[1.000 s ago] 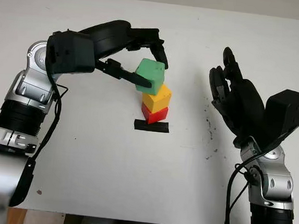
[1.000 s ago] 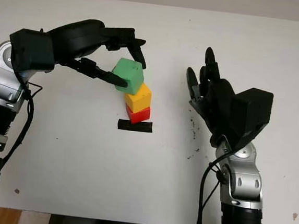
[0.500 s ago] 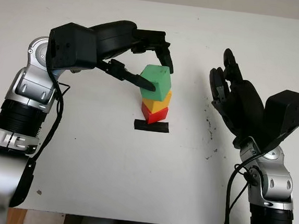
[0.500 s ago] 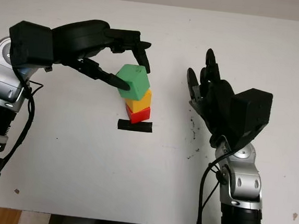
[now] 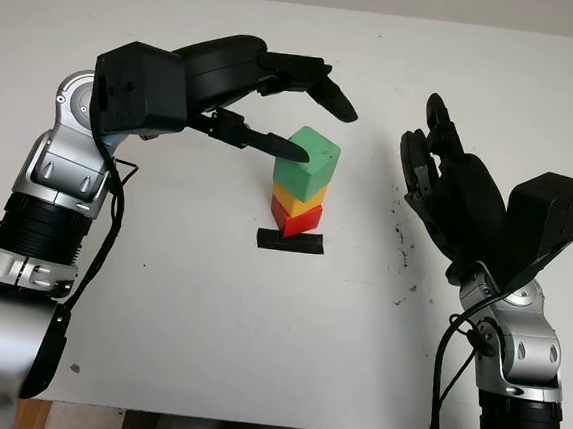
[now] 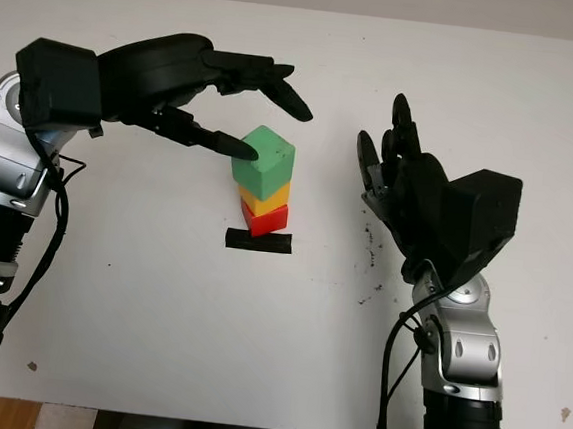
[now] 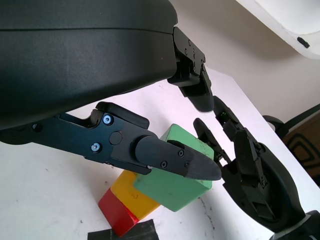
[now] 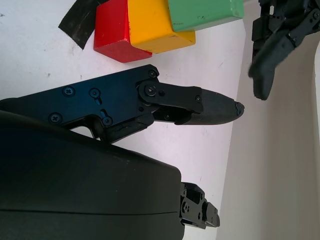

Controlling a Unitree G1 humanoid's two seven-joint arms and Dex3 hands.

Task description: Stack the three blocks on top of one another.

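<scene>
A green block (image 5: 311,164) sits a little askew on a yellow block (image 5: 290,193), which rests on a red block (image 5: 294,218); the tower stands at the table's middle. My left hand (image 5: 319,127) hovers open over the green block. Its upper fingers are lifted clear above the block. Its thumb tip (image 5: 294,152) is at the block's upper left edge; I cannot tell whether it touches. The left wrist view shows the same green block (image 7: 175,180) just beyond the thumb. My right hand (image 5: 440,178) is held up open to the right of the tower, apart from it.
A strip of black tape (image 5: 289,242) lies on the white table (image 5: 207,318) just in front of the red block. Small dark specks (image 5: 402,247) mark the surface near the right hand.
The left hand carried the green block rightward and down onto the yellow block, then opened, its upper fingers lifting off. The right hand has not moved.
</scene>
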